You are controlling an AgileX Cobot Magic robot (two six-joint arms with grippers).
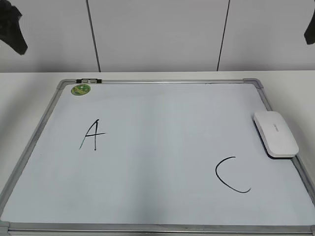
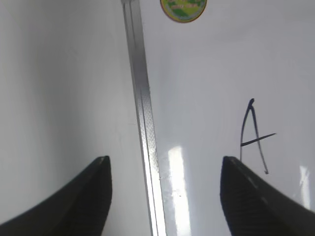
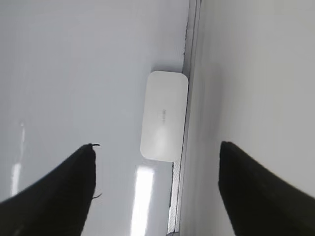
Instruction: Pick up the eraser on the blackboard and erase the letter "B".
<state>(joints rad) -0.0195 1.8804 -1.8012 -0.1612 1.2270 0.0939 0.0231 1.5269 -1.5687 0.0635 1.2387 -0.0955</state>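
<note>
One white rounded-rectangular plastic eraser (image 1: 276,133) lies flat on the large white dry-erase blackboard with its silver metal frame (image 1: 162,81), pushed up against the right rail about midway along it, just above the black handwritten letter C (image 1: 231,176). It looks light, rigid and smooth-topped, so a pinch across its narrow width, at mid-length, should hold it best; the glossy shell may slip if taken by a rounded corner. The rail touching its outer long side leaves little room for a finger there, and nudging it inward first may help. Both tools hang well above the surface with jaws spread and nothing between them: the right gripper (image 3: 155,189) over the eraser, the left gripper (image 2: 165,191) over the left rail near the black handwritten letter A (image 1: 93,134) and the round green sticker (image 1: 80,89). No letter "B" is visible anywhere; the middle of the board between A and C is bare, which suggests little remains to wipe. That wide bare middle gives free sweeping room, bounded only by the raised frame.
</note>
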